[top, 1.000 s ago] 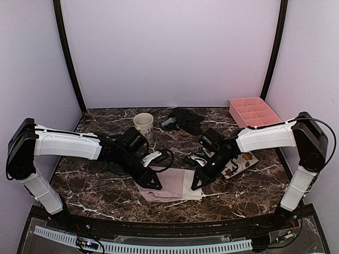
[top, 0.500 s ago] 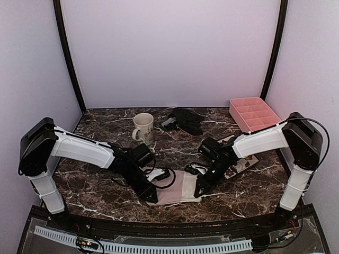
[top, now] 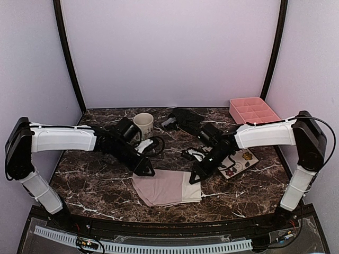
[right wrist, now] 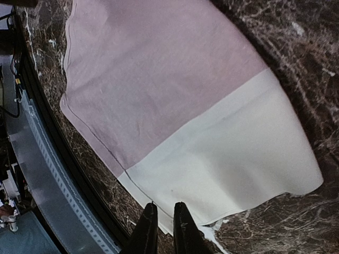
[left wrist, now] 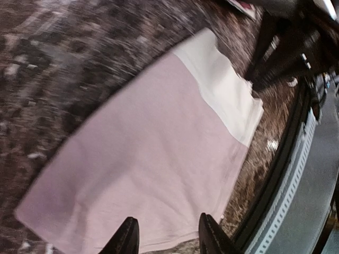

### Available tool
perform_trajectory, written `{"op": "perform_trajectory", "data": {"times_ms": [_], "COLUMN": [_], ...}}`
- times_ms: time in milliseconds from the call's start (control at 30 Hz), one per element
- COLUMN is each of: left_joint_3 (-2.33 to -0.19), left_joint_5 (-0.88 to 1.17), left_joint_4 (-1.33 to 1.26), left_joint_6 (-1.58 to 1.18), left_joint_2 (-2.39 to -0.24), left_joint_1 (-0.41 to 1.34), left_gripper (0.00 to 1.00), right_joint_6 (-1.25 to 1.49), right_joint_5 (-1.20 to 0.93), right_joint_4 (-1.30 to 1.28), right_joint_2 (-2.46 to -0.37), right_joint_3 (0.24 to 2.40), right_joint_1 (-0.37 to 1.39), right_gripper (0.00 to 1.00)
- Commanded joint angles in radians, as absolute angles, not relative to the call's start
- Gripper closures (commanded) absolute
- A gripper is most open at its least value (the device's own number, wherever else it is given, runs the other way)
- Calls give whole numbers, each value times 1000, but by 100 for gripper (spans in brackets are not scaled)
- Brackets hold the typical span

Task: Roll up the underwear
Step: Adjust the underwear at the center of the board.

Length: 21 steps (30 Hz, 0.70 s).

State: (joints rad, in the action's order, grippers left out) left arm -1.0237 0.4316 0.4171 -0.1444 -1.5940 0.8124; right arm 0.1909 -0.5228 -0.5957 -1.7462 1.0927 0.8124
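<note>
The pale pink and white underwear (top: 167,188) lies flat on the marble table near the front edge, with its white band to the right. It fills the left wrist view (left wrist: 153,153) and the right wrist view (right wrist: 175,100). My left gripper (top: 149,171) hovers just above its far left edge, open and empty (left wrist: 167,239). My right gripper (top: 194,179) hovers over the white band's far right corner, its fingers almost together with nothing between them (right wrist: 164,228). The black ribbed underwear (top: 185,119) lies crumpled at the back of the table.
A cream mug (top: 143,125) stands at the back left, close behind my left arm. A pink divided tray (top: 254,112) sits at the back right. A flowered white square plate (top: 239,160) lies under my right arm. The black front rail (top: 159,225) runs just below the cloth.
Both grippers have pulled back from the near edge of the pink underwear, which now lies flat. The left gripper has let go and opened.
</note>
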Motion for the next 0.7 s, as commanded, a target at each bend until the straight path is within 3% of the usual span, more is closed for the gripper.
{"op": "perform_trajectory", "data": {"times_ms": [0,233,667], "left_joint_3": [-1076,-1062,-838], "left_joint_5": [338,302,133], "left_joint_4": [429,423,480], "left_joint_6": [-169,-198,-287], "left_joint_2": [-1607,-1724,-1647], "left_joint_1": [714,665,589], "left_gripper": [59,63,78], "right_joint_6": [212,235,167], "right_joint_5": [-464,-452,-471], "right_joint_4": [-574,-527,-523], "right_joint_2": [-1762,-1855,-2015], "right_joint_3": [1145,1196,1299], "right_joint_1": [798,797,804], "right_gripper": [87,87,88]}}
